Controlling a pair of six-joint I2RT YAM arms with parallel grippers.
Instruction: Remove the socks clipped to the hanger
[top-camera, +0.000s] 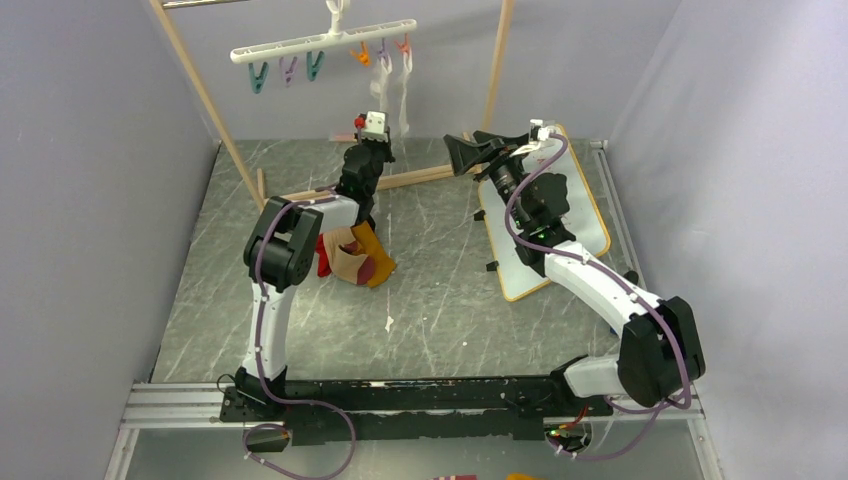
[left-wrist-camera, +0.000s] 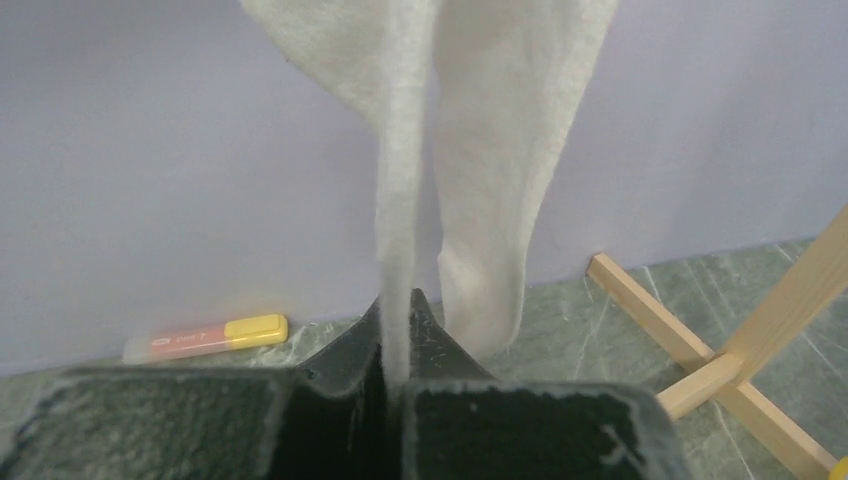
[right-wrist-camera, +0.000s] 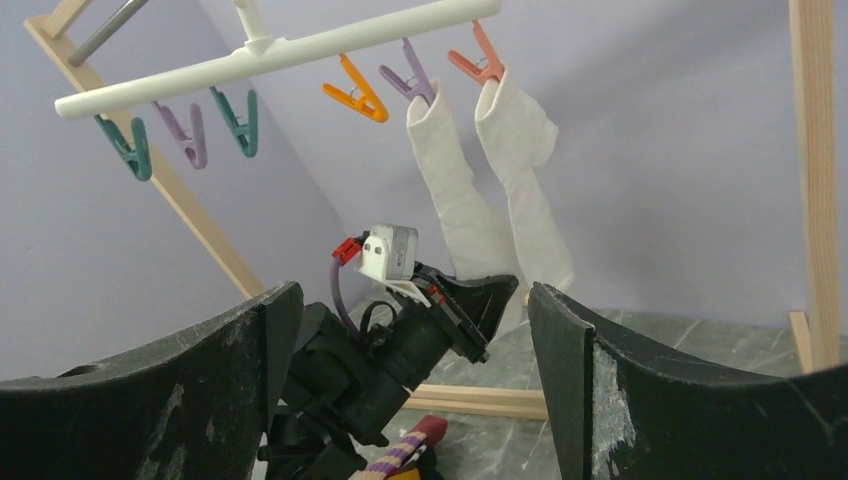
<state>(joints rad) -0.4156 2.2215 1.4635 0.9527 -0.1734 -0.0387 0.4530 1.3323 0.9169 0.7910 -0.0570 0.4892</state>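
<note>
The white hanger (top-camera: 322, 42) hangs from the wooden rack at the back; it also shows in the right wrist view (right-wrist-camera: 280, 55). Two long white socks (top-camera: 384, 85) (top-camera: 406, 95) hang from its right-hand purple and orange clips; the other clips are bare. My left gripper (top-camera: 375, 130) is raised under them and shut on the lower end of the left white sock (left-wrist-camera: 398, 250). The other white sock (left-wrist-camera: 500, 200) hangs free beside it. A pile of red, mustard and striped socks (top-camera: 352, 255) lies on the table by the left arm. My right gripper (top-camera: 465, 150) is wide open and empty, facing the hanger (right-wrist-camera: 415, 295).
The wooden rack's legs (top-camera: 215, 110) and floor bar (top-camera: 420, 178) cross the back of the table. A white board with an orange rim (top-camera: 590, 220) lies at the right. A yellow-and-pink marker (left-wrist-camera: 205, 338) lies by the back wall. Grey walls close in on three sides.
</note>
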